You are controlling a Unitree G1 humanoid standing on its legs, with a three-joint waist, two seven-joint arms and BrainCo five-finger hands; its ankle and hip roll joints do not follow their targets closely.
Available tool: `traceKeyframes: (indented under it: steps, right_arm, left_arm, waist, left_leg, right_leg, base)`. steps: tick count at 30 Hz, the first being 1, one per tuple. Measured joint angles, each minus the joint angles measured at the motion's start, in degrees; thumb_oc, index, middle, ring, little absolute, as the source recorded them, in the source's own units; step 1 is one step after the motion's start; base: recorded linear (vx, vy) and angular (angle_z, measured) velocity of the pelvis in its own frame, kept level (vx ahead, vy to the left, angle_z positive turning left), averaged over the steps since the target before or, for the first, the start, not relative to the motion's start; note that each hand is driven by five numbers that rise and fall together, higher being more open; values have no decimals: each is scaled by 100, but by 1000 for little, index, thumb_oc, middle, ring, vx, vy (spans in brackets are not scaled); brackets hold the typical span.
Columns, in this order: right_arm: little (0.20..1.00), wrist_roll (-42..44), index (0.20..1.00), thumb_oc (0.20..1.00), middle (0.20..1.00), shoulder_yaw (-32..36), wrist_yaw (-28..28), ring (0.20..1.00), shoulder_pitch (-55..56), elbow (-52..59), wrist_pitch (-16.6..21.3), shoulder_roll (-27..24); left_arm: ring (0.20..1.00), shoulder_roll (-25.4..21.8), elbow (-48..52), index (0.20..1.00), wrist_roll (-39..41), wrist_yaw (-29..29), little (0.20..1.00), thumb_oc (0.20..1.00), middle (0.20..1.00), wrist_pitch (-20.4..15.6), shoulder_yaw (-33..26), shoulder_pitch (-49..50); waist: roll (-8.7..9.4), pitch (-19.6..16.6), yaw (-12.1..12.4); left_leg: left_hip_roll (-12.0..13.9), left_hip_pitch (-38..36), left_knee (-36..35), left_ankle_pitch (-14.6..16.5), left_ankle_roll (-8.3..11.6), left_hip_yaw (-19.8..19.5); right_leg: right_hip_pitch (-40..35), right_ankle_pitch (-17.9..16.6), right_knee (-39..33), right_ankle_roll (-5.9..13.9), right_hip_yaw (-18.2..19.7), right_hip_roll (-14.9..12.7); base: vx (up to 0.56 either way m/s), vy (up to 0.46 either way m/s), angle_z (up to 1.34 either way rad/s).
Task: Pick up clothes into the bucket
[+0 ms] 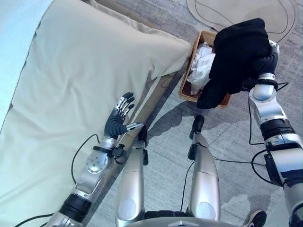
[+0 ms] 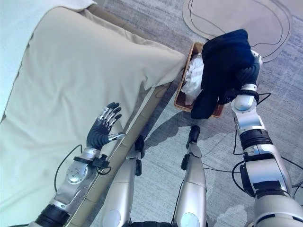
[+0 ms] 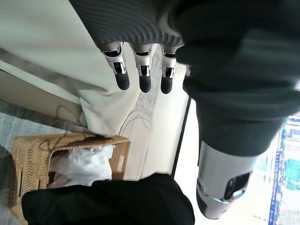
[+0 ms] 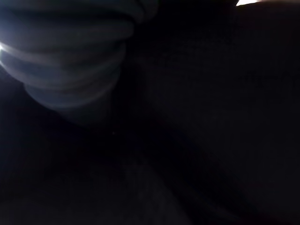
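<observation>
we see a bed [image 1: 71, 94] with a beige cover at left. right of it on the floor, a wicker basket [image 1: 185, 90] holds white cloth [image 1: 201, 66]. a black garment [image 1: 236, 56] hangs over the basket, draped on the right hand [image 1: 267, 59], whose fingers we cannot tell. left hand [image 1: 118, 118] above the bed edge, fingers straight and apart.

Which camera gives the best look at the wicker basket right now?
The left wrist view: the wicker basket shows its woven side and rim, with white clothes inside. In both eye views the black garment draped over the right robot hand covers much of it. The right wrist view is dark.
</observation>
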State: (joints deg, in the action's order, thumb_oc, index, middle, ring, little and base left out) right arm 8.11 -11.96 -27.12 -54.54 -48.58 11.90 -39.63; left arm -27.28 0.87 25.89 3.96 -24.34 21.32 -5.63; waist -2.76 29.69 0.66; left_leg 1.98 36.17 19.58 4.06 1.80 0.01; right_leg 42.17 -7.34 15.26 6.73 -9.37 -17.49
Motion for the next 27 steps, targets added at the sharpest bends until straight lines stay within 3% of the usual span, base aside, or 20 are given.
traceKeyframes:
  steps: [2,13,22,27]
  right_arm:
    - [200,51,200,200,200,-27,-9,200,-312,-143,1,-23]
    - [200,221,200,200,200,-483,-166,200,-1486,-309,6,-586]
    - [200,267,200,200,200,-574,-327,200,-1497,-177,30,-609]
    - [200,263,200,200,200,-632,-339,200,-1483,-739,52,-522]
  left_arm:
    - [1000,-29,-7,1000,-31,64,1000,1000,1000,-2,130,-87]
    - [1000,-103,-80,1000,-34,242,1000,1000,1000,0,223,-400]
    - [1000,-133,-122,1000,-34,402,1000,1000,1000,-7,225,-442]
    - [1000,-140,-116,1000,-34,566,1000,1000,1000,-16,223,-484]
  waist:
    - [-6,3,9]
    - [-11,10,11]
    - [-9,8,3]
    - [-7,6,7]
  left_leg:
    - [-28,65,-1,-60,93,9]
    - [-229,57,-39,-75,111,128]
    - [-230,-1,-93,-75,111,102]
    - [-238,506,133,-71,109,40]
  right_leg:
    - [66,-100,-2,-80,13,-27]
    - [104,-132,-21,-93,90,-259]
    - [64,-122,10,-81,86,-254]
    - [525,-84,221,-42,96,-263]
  base:
    - [0,0,0]
    - [35,-8,1]
    - [0,-4,0]
    - [-21,2,8]
